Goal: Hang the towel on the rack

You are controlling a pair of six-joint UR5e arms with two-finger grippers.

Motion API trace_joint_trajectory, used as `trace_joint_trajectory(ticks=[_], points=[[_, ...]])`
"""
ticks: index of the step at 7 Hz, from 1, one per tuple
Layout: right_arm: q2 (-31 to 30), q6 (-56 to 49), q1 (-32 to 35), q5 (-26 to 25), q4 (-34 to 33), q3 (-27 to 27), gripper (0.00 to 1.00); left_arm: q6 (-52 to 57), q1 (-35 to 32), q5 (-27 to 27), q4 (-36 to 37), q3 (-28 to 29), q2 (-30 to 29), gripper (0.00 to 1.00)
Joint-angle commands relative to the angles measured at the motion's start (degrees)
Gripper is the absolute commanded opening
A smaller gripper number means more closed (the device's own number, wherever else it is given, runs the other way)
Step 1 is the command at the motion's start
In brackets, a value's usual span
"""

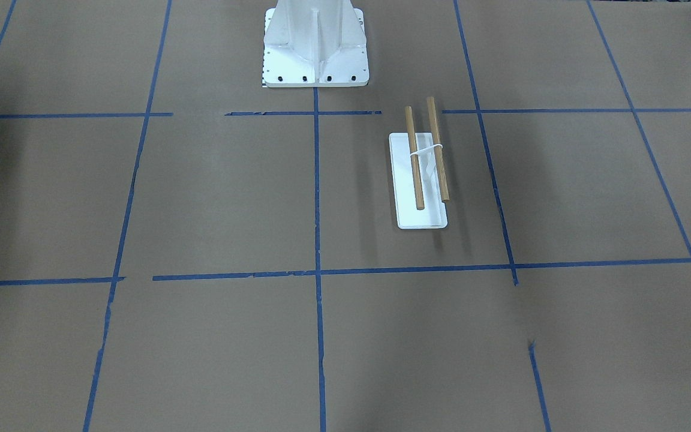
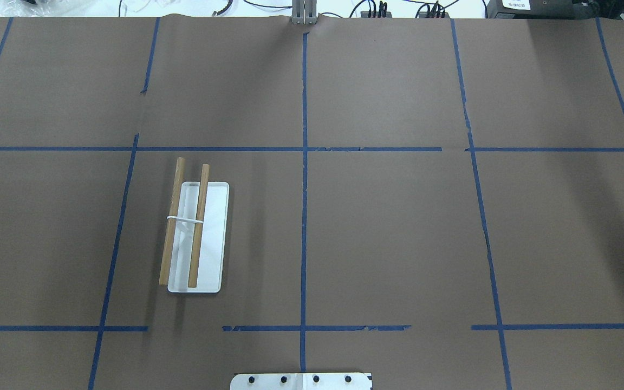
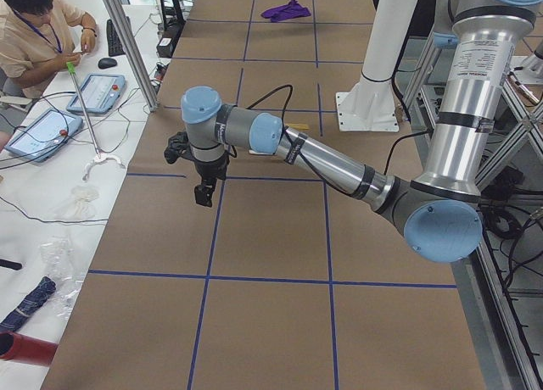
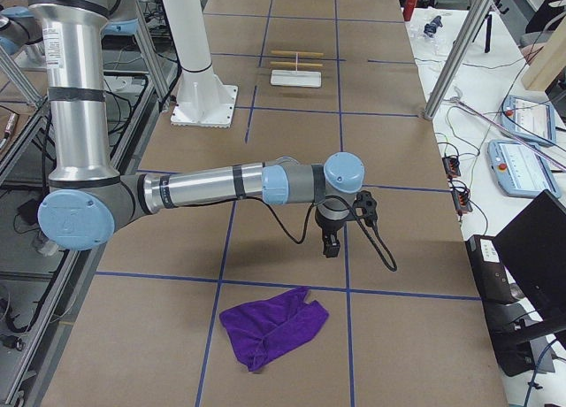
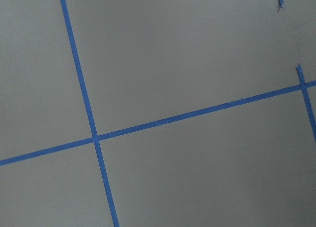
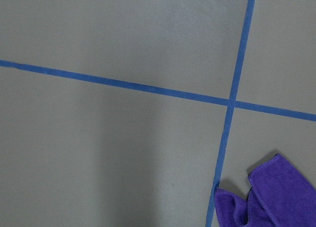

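Note:
The purple towel [image 4: 272, 326] lies crumpled on the brown table near the end on my right side. Its corner shows in the right wrist view [image 6: 269, 200], and it lies far off in the exterior left view [image 3: 286, 11]. The rack [image 2: 195, 238] stands on my left side with two bare wooden dowels over a white base [image 1: 420, 219]. My right gripper [image 4: 331, 246] hangs above the table a short way from the towel. My left gripper [image 3: 204, 195] hangs over the table, apart from the rack. I cannot tell whether either is open or shut.
The white robot pedestal [image 1: 315, 48] stands at the table's middle edge. Blue tape lines [image 2: 304, 162] mark a grid on the table. An operator [image 3: 34, 25] sits at a side desk with tablets [image 3: 95, 91]. A metal post [image 4: 451, 62] stands at the table's far edge.

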Motion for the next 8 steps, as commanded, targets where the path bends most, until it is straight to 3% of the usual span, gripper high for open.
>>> trace_joint_trajectory(ticks=[1,8], points=[[0.07,0.05,-0.05,0.17,-0.09,-0.29,1.00,0.09,-0.24,0.17,1.91,-0.50,-2.15,1.00],[0.16,0.05,-0.41,0.43,0.00,-0.39,1.00,0.09,0.11,0.44,1.58,0.20,-2.78,1.00]])
